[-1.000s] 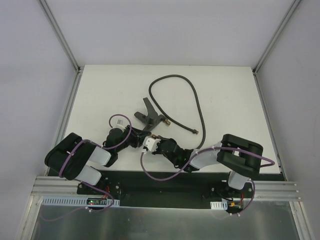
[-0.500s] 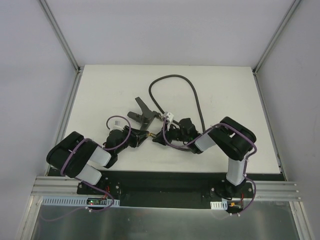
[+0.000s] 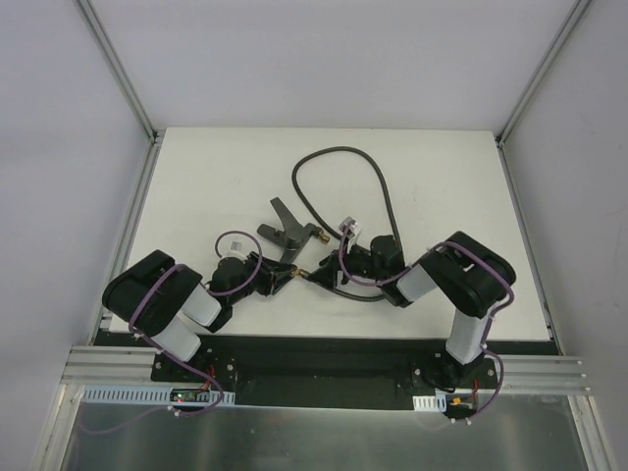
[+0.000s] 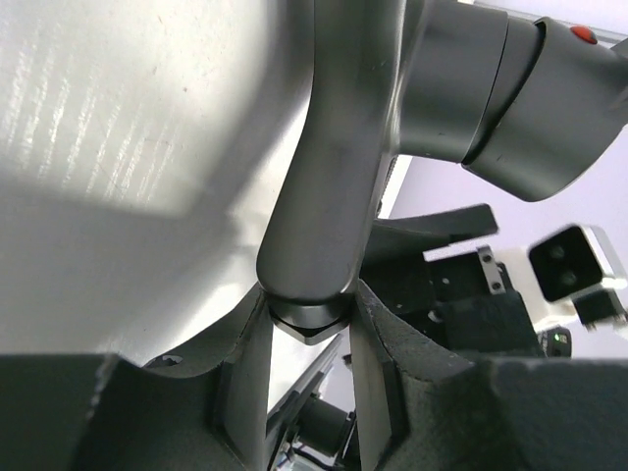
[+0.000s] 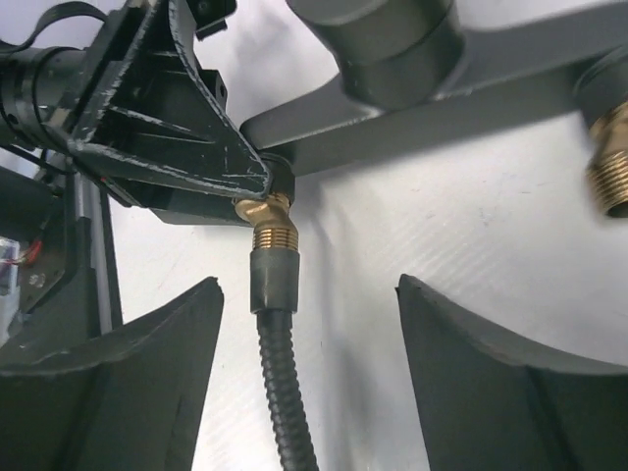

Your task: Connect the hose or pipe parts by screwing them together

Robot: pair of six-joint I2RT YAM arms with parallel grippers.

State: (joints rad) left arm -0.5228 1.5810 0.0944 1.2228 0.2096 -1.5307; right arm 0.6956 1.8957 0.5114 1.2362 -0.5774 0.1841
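Observation:
The dark-grey forked fitting (image 3: 284, 229) lies mid-table. My left gripper (image 3: 289, 274) is shut on the end of one of its legs. In the left wrist view that grey leg (image 4: 329, 186) is pinched between the pads of the left gripper (image 4: 309, 302). The ribbed hose (image 5: 283, 402) has its brass end (image 5: 274, 235) meeting a brass tip of the fitting, right under the left gripper's fingers (image 5: 167, 147). My right gripper (image 5: 307, 285) is open and straddles the hose without touching it. In the top view the right gripper (image 3: 318, 276) faces the left one. The hose (image 3: 386, 192) loops toward the back.
The fitting's other brass tip (image 5: 613, 167) shows at the right edge of the right wrist view. The hose's far brass end (image 3: 322, 234) lies under the right arm. Purple cables (image 3: 345, 257) hang round both wrists. Metal rails (image 3: 128, 211) border the white table.
My right gripper has opened and let go of the hose end. Over the second the right gripper turned at the hose end. The left gripper and fitting shifted slightly right.

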